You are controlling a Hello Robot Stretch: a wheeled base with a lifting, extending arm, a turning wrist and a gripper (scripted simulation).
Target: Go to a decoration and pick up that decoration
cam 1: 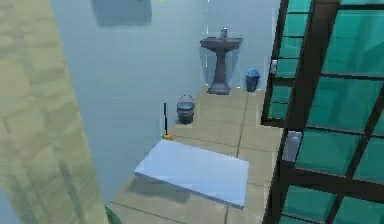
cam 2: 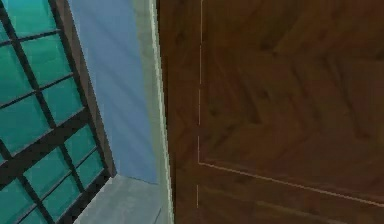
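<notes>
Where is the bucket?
In the forward view's middle, the bucket stands on the floor by the wall, left of the pedestal sink.

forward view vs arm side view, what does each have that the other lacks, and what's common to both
Forward view: a pedestal sink, a dark grey bucket, a small blue bin, a dark upright stick and a white mat on tan floor tiles.
Arm side view: a brown wooden door.
Both: teal glass panes in a dark frame, at the forward view's right and the arm side view's left, and pale blue wall.
</notes>
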